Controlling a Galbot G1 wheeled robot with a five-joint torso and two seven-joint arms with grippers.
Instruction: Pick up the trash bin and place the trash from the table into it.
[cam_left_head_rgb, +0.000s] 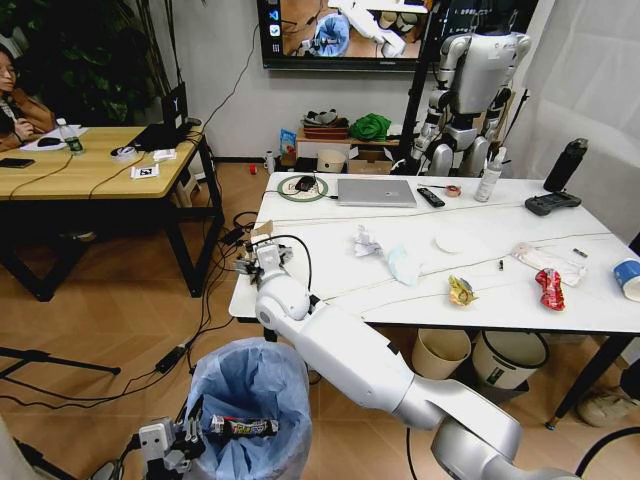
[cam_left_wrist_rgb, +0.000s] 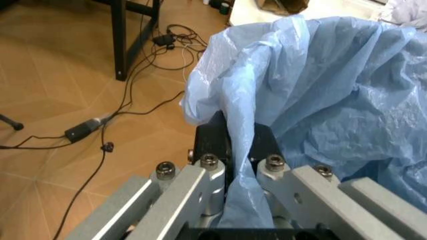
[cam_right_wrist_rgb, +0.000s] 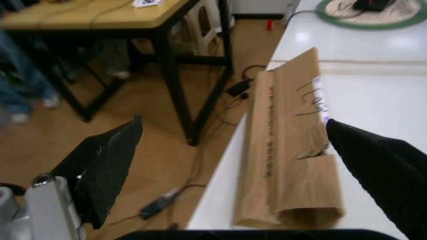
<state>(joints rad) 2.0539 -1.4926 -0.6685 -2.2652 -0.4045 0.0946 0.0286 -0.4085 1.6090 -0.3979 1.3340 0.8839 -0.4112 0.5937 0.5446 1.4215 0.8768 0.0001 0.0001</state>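
The trash bin (cam_left_head_rgb: 250, 395), lined with a light-blue bag (cam_left_wrist_rgb: 320, 85), is held up off the floor before the white table (cam_left_head_rgb: 330, 285). My left gripper (cam_left_head_rgb: 185, 440) is shut on the bag's rim (cam_left_wrist_rgb: 239, 145). A dark wrapper (cam_left_head_rgb: 243, 426) lies inside. My right gripper (cam_left_head_rgb: 262, 260) hangs open at the table's left edge, its black fingers (cam_right_wrist_rgb: 107, 165) either side of a crumpled brown cardboard piece (cam_right_wrist_rgb: 293, 150). Other trash lies on the table: white tissue (cam_left_head_rgb: 366, 242), yellow wrapper (cam_left_head_rgb: 461, 291), red wrapper (cam_left_head_rgb: 549, 288), clear pack (cam_left_head_rgb: 545, 260), paper cup (cam_left_head_rgb: 628, 278).
A laptop (cam_left_head_rgb: 376, 192), remote (cam_left_head_rgb: 430, 197), black bottle (cam_left_head_rgb: 565, 165) and controller (cam_left_head_rgb: 552, 203) sit at the table's far side. A cream bin (cam_left_head_rgb: 441, 352) and white bin (cam_left_head_rgb: 510, 360) stand under it. A wooden desk (cam_left_head_rgb: 90, 165) and floor cables (cam_left_head_rgb: 205, 310) lie left.
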